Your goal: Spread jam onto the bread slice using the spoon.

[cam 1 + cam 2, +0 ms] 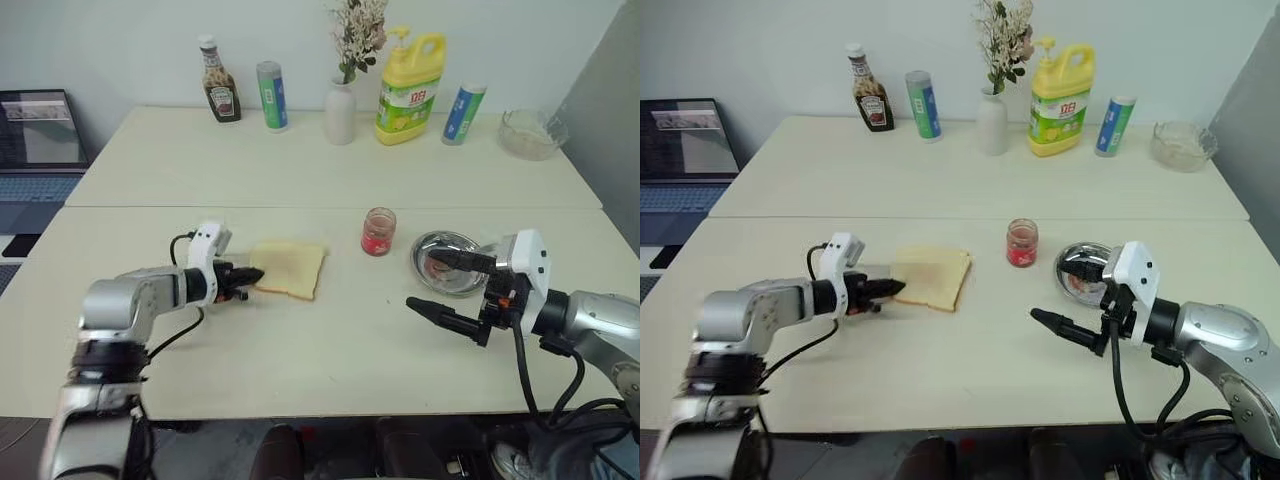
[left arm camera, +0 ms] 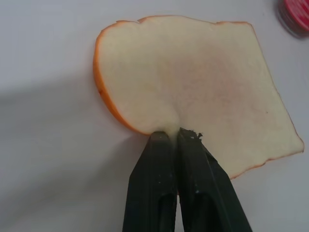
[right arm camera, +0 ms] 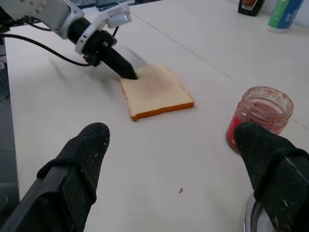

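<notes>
The bread slice (image 1: 292,266) lies flat on the near table, pale with a browner crust and a faint reddish tint in the middle (image 2: 207,82). My left gripper (image 1: 258,275) is shut, its tips pinched on the slice's left edge, where the bread puckers (image 2: 174,131). The jam jar (image 1: 379,232) stands open to the right of the bread, red inside. My right gripper (image 1: 421,280) hovers open and holding nothing, in front of the steel dish (image 1: 455,285). The spoon is partly hidden from view.
A ketchup bottle (image 1: 219,82), two tubes (image 1: 271,95), a vase of flowers (image 1: 341,105), a yellow detergent bottle (image 1: 410,88) and a glass bowl (image 1: 532,133) line the far table. A laptop (image 1: 38,150) sits at the left.
</notes>
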Robot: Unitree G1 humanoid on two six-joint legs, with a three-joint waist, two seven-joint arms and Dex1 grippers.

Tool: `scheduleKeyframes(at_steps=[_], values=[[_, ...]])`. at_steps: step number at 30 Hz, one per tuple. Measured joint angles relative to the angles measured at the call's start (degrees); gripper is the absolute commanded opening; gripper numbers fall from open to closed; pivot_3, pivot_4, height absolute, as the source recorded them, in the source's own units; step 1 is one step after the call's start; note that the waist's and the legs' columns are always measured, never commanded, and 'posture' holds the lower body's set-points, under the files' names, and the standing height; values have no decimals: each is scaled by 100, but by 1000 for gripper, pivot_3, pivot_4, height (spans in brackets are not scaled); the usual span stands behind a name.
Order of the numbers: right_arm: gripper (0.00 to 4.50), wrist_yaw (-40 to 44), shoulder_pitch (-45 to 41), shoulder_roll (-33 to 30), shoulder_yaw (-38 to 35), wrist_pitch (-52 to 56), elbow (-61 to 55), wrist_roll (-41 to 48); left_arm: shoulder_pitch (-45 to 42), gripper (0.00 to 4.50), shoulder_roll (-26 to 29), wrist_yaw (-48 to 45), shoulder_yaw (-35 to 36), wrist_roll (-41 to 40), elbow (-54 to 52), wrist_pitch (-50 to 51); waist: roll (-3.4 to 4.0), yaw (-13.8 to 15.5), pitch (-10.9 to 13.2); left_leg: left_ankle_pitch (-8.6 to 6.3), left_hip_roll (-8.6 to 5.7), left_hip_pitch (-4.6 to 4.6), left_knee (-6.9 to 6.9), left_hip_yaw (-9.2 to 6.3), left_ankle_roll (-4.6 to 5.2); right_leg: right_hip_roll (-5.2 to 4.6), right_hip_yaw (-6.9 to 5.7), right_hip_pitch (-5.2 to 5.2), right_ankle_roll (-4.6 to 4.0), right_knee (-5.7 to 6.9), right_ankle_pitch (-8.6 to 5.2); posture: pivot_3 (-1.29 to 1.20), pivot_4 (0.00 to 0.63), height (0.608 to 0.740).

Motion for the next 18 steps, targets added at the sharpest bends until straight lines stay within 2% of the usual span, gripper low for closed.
scheduleKeyframes(at_steps=[2,5,13,18], values=[[4500,109,65,-58,-16,4,10,28,288,5,197,-245,-164,-121,-442,27,-1,3,1,0,0,0,1,-1,0,0,0,0,0,0,-1,0,150,740],[4500,387,321,-296,-19,18,17,39,588,5,179,-231,-183,-193,-887,84,-2,31,1,0,-3,-2,2,-1,1,-3,0,1,2,-4,-1,0,150,740],[4500,889,779,-698,23,26,-67,22,936,5,-622,504,-65,-571,-1895,778,-4,30,2,-1,-4,0,6,-2,1,-2,1,7,14,-6,-8,0,150,740],[4500,952,837,-700,24,-9,-68,-16,963,5,-724,707,-68,-785,-2304,982,-5,18,2,0,-3,3,5,-2,1,0,3,7,14,-4,-8,0,150,740]])
